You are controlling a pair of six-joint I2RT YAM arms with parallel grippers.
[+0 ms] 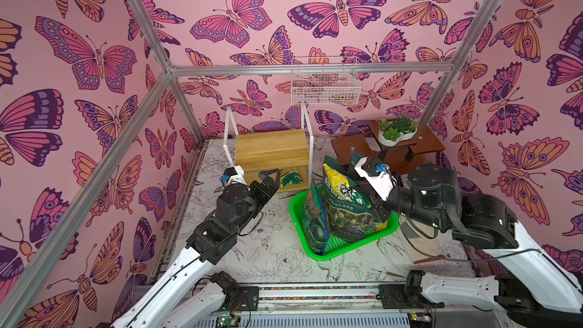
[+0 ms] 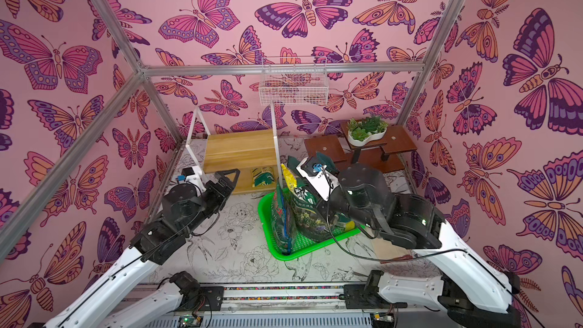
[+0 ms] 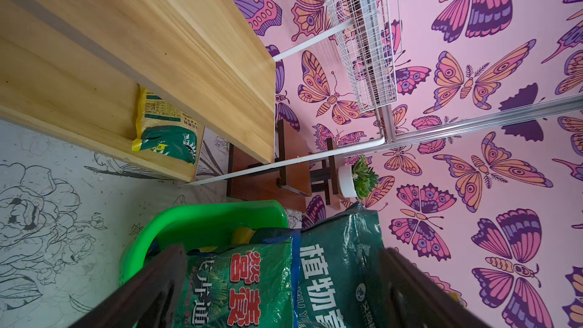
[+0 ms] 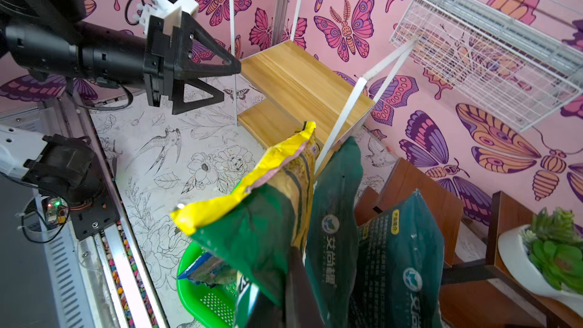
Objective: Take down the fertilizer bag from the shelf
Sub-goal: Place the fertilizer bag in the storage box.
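Plainly the bag (image 1: 291, 179) is already down. It lies flat on the shelf (image 1: 271, 146), on the lower plank at the end nearest the tray (image 1: 328, 252), its far end tucked under the upper plank. Its long axis seems to run front to back into the shelf. The left claw (image 4: 232, 85), spread wide and empty, hovers at that plank's front edge, so the bag lies sideways from it, trayward. The right claw (image 4: 295, 266) is clenched among other bags (image 1: 344, 212) in the tray, farther from the shelf. Whether it pinches one I cannot tell.
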